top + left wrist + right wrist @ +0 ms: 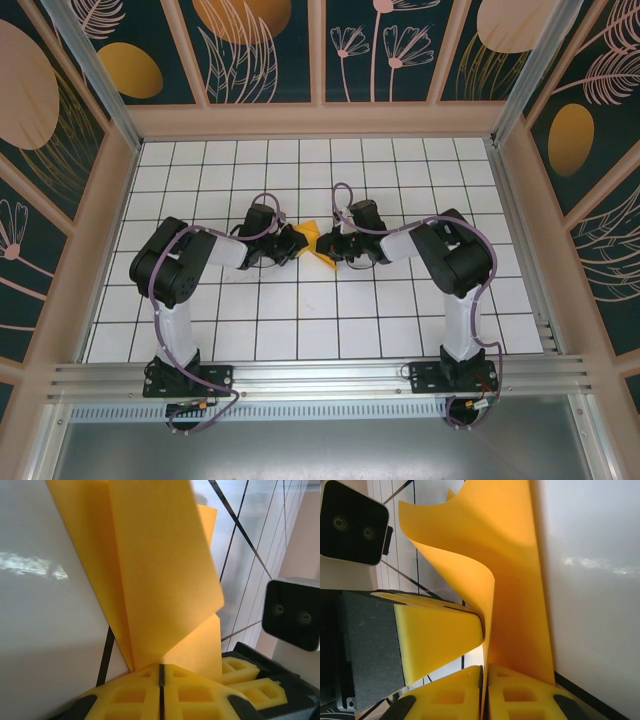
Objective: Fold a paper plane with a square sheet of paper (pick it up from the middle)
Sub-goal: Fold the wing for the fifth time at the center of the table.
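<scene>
The left gripper and right gripper meet at the middle of the white gridded desk. Both sets of jaws are pinched narrow on the thin orange-yellow creased sheet of paper between them. This opposed grip probably serves to align the layers for the next fold.

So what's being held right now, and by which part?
The folded paper, pinched from opposite sides: left hand shut where its folds converge, right hand shut on one edge.

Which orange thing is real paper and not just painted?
The creased orange-yellow paper at the middle of the grid table; the orange ovals are flat paint on the wall panels.
</scene>
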Tool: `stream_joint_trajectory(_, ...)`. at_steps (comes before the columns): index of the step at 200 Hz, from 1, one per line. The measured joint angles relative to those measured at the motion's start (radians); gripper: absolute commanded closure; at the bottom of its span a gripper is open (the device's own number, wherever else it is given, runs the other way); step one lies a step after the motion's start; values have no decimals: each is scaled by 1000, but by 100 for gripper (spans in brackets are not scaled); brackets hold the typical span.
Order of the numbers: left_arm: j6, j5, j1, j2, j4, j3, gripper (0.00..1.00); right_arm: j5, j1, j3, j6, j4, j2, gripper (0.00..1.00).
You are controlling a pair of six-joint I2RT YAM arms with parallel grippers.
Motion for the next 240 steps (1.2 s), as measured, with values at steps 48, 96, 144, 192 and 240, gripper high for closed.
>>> stream_joint_trajectory(48, 1, -4, -1, 0, -33, 14, 92, 10, 0, 1, -52, -86, -45, 81)
stream_joint_trajectory(96, 2, -4, -1, 0, -44, 19, 92, 22, 0, -11, -106, -153, -71, 80)
stream_joint_trajectory(144, 10, -2, -1, 0, -58, 26, 90, 32, 0, -35, -142, -154, -82, 89)
stream_joint_trajectory(192, 32, 4, -2, -13, -69, 33, 80, 36, 0, -49, -149, -143, -82, 99)
stream_joint_trajectory(240, 35, 14, -2, -84, -26, 14, 77, 35, -1, -51, -126, -137, -79, 99)
